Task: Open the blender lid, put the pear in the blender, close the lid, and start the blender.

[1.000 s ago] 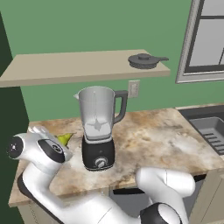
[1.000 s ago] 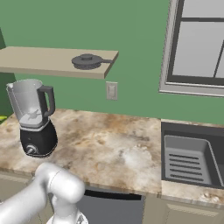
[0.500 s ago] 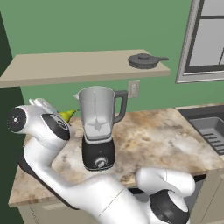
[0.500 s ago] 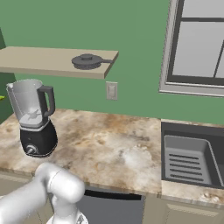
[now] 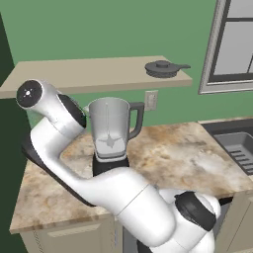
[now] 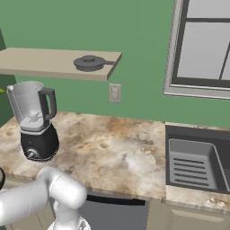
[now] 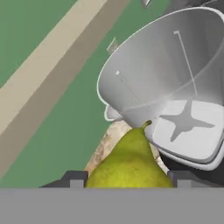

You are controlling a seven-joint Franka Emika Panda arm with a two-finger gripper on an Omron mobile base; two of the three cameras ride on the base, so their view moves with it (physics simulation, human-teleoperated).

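The blender (image 5: 111, 129) stands on the counter with its clear jar open at the top; the right base view has the blender (image 6: 33, 119) at the far left, black base and silver knob (image 6: 31, 154) below. In the hand view my gripper (image 7: 129, 179) is shut on the yellow-green pear (image 7: 131, 162), stem pointing toward the jar (image 7: 175, 74). The jar's rim lies just beyond the pear, and the blade shows at the jar's bottom. The pear hangs beside and slightly above the rim, not over the opening. The blender lid is on the wooden shelf.
The dark blender lid rests on the wooden shelf (image 5: 99, 74) above the blender. A wall outlet (image 6: 115, 93) sits behind the counter. The sink (image 6: 197, 161) lies at the right under the window. The marble counter (image 6: 112, 148) stretches between blender and sink.
The arm has swung upward at the blender's left, lifting the pear from counter height to the level of the jar's rim. The blender has not moved.
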